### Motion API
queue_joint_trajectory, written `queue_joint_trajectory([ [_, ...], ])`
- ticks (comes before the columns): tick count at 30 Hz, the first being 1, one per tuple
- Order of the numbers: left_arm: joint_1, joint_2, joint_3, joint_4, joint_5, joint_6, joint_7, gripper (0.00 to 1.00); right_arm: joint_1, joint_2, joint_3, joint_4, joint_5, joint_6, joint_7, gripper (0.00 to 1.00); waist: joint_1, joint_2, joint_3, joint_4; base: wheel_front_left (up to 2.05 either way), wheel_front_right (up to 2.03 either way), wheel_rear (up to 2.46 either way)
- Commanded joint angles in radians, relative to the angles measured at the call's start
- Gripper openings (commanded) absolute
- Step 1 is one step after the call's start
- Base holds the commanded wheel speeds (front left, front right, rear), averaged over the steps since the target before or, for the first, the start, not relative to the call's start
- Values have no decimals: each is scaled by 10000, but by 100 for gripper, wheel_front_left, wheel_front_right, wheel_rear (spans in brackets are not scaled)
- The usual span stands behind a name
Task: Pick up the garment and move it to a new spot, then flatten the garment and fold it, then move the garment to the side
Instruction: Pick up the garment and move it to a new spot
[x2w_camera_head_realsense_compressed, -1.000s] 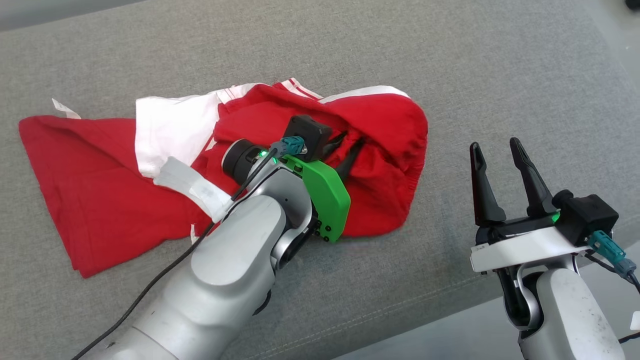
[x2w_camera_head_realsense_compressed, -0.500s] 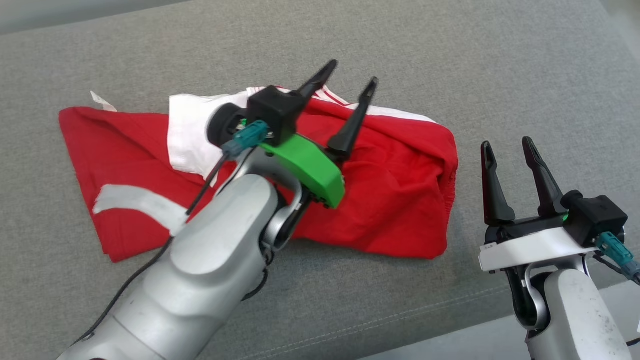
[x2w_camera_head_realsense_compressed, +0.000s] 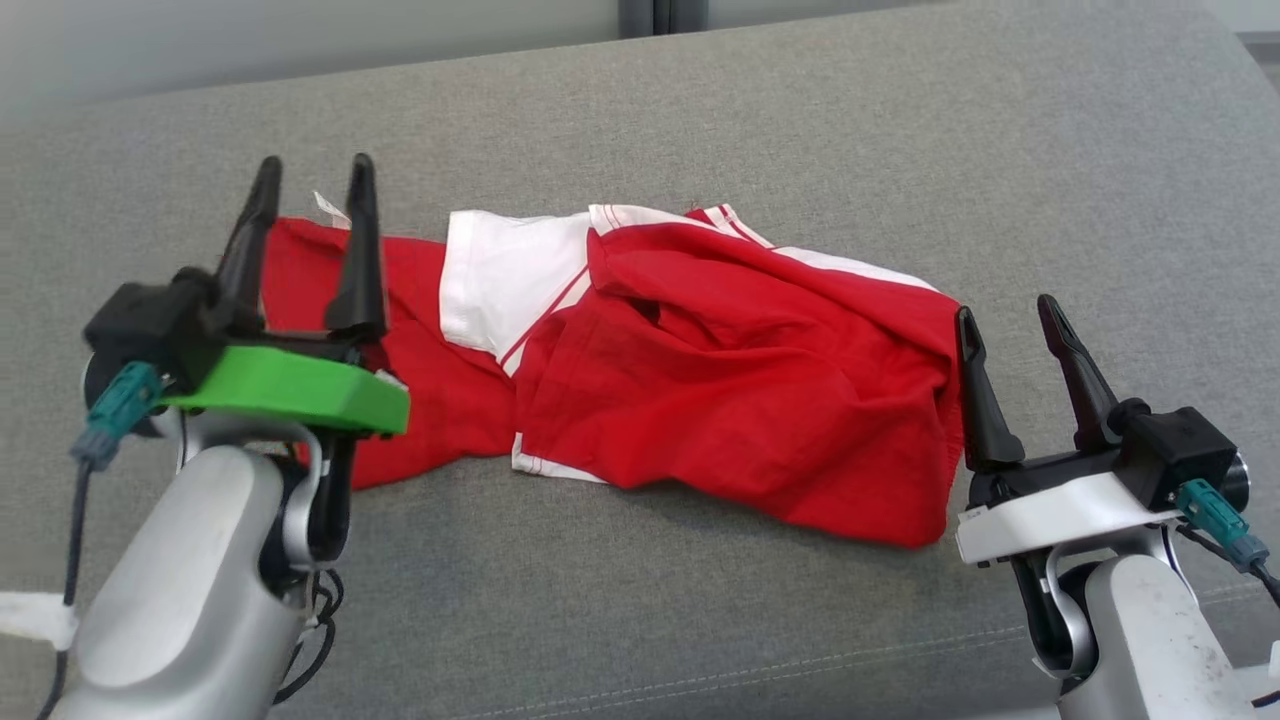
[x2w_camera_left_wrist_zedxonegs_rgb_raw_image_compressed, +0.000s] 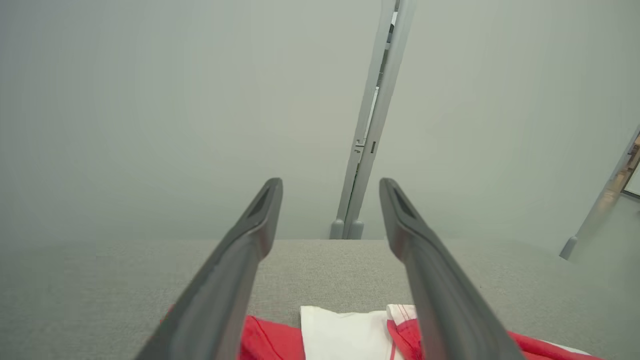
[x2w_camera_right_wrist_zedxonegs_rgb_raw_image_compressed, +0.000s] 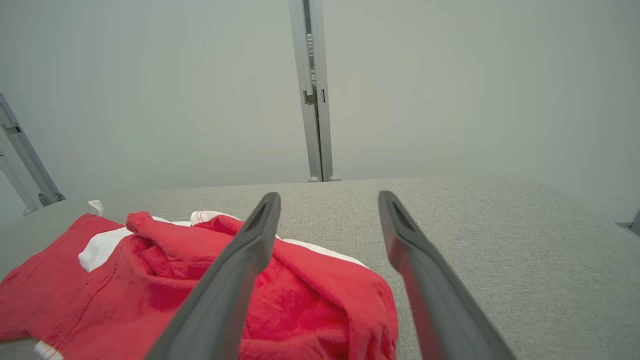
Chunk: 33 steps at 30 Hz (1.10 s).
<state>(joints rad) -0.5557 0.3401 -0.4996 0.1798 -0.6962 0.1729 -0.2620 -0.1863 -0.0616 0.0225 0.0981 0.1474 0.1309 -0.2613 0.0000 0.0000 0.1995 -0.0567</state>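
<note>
– On the grey upholstered cushion (x2w_camera_head_realsense_compressed: 700, 120), what lies at centre?
– One red garment (x2w_camera_head_realsense_compressed: 720, 400) with white panels and thin white stripes. It is crumpled, stretched from left to right, and no finger holds it. Its right half is bunched into raised folds. A white panel (x2w_camera_head_realsense_compressed: 505, 275) shows toward the far side, left of centre, and a small white label (x2w_camera_head_realsense_compressed: 328, 205) sticks out at the far left corner.

– Where is the left gripper (x2w_camera_head_realsense_compressed: 315, 163)?
– At the near left, on a green bracket (x2w_camera_head_realsense_compressed: 290, 385). Its two dark fingers point away from the robot and stand well apart with nothing between them. In the head view they overlap the garment's left end. In the left wrist view, red and white cloth sits low between the fingers, with the cushion and a pale wall beyond.

– And the right gripper (x2w_camera_head_realsense_compressed: 1006, 308)?
– At the near right, on a white bracket (x2w_camera_head_realsense_compressed: 1050, 505). Its jaws are likewise spread and empty. Its left finger (x2w_camera_head_realsense_compressed: 975, 400) stands just at the garment's right edge; whether it touches the cloth cannot be told. In the right wrist view, the bunched red folds lie to the left, behind that finger, and bare cushion lies to the right.

– What is behind the cushion?
– A pale wall with a grey vertical post (x2w_camera_right_wrist_zedxonegs_rgb_raw_image_compressed: 315, 100).
</note>
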Motion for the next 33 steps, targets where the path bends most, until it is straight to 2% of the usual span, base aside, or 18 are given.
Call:
queue_joint_trajectory([
  [1, 587, 135, 482, -321, 50, 159, -31, 100, 183, -62, 29, 34, -100, -3, 6, 100, 0, 0, -324, 263, 0, 0, 0],
  [6, 2054, 96, 1756, -1169, 582, 285, -24, 100, 349, -108, 74, 64, -118, -3, 63, 100, 0, 0, -628, 462, 0, 0, 0],
  [14, 3908, -304, 2846, -1639, 1515, -101, -27, 100, 749, -120, 105, 89, -172, -3, 234, 100, 0, 0, -1190, 730, 0, 0, 0],
  [23, 5304, -263, 2762, -1175, 2139, -338, -27, 100, 1360, -102, 251, 129, -204, -3, 448, 100, 0, 0, -1918, 806, 0, 0, 0],
  [33, 5649, -181, 2635, -979, 2187, -366, 8, 100, 1766, -44, 121, -158, -284, -3, 636, 100, 0, 0, -2112, 826, 0, 0, 0],
])
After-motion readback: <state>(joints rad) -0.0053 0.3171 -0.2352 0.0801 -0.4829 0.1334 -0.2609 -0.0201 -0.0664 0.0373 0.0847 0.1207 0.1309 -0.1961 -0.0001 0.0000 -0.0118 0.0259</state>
